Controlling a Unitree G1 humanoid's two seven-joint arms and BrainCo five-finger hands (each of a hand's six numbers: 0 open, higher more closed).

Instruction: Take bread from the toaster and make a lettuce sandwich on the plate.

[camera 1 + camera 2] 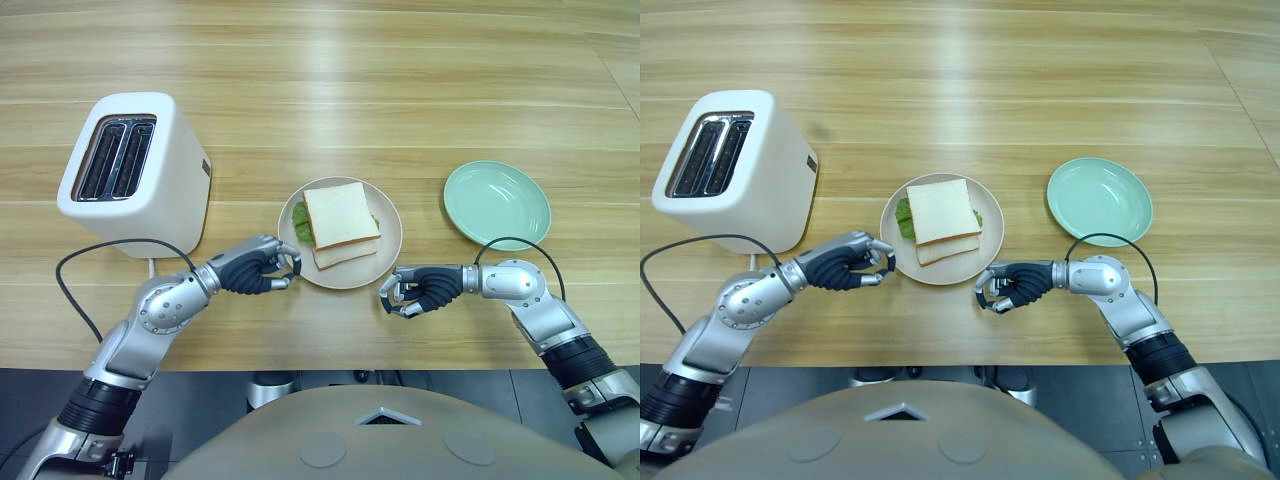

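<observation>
Sandwich (341, 222) sits on the beige plate (386, 264), mid worktop (400, 80). Top bread slice (340, 213) lies a bit askew over the bottom slice (346, 258), w/ lettuce (301, 222) poking out at the left edge btwn them. Stack looks assembled, so the task reads as done or v. nearly so.

Left hand (262, 268) is low, just beside the plate's left rim, fingers curled in, gripping nothing. Right hand (415, 290) is near the plate's lower-right rim but apart from it, also curled and empty. They flank the plate w/o touching the bread, both still moving.

Toaster (135, 170) stands at the left, well apart from the plate, slots (118, 158) facing up. No bread sticks out, which fits w/ both slices being on the plate. Green dish (497, 205) on the right is bare and plays no part in the stack.

Hard to make out:
- Lettuce amt under the top slice: hidden, only the left fringe and a bit at the right show.
- Bottom slice: mostly covered, just its lower edge visible.
- Slot interiors: dark, can't see to the bottom.
- Left fingertips vs plate rim: not touching, can't tell how far off.
</observation>
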